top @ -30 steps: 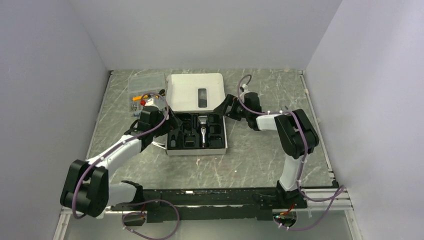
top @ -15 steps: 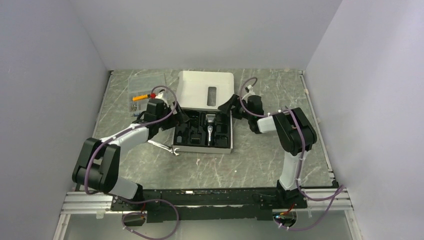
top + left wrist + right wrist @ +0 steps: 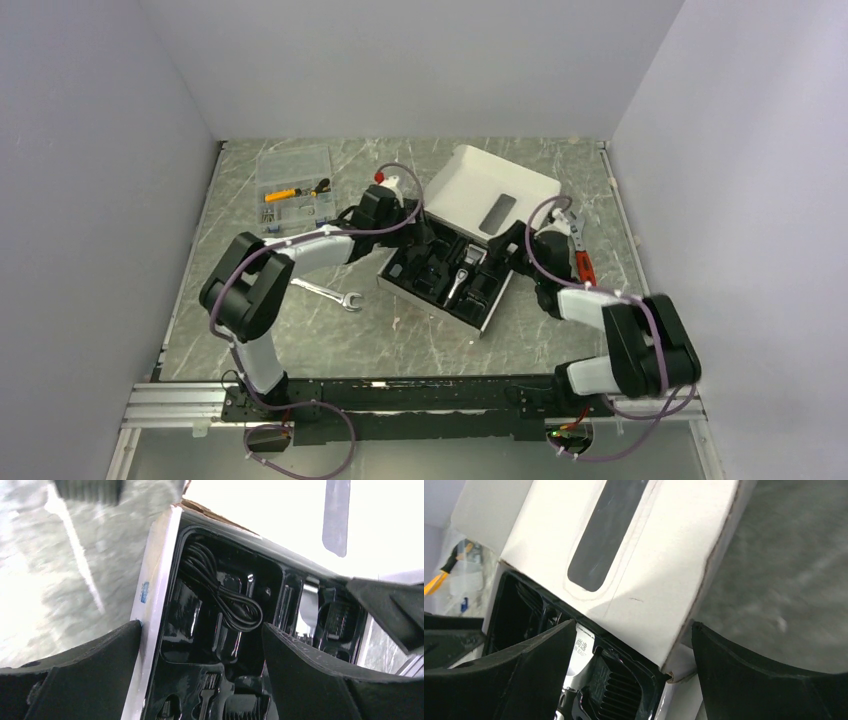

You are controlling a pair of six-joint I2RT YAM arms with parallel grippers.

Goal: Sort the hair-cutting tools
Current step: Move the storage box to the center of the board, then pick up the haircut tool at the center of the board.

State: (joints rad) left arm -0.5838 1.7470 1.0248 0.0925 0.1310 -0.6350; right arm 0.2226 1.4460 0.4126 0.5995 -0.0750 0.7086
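The box (image 3: pixel 470 180) has swung askew rightward; left gripper (image 3: pixel 200 626) and right gripper (image 3: pixel 633 624) both gape wide, holding nothing.

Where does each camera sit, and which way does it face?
Top external: above, behind the bases, facing down at the grey marble table; both arms.
Left wrist: over the left gripper, facing the glossy black tray; own fingers.
Right wrist: over the right gripper, facing the white cardboard lid; own fingers.
All three share the tray.
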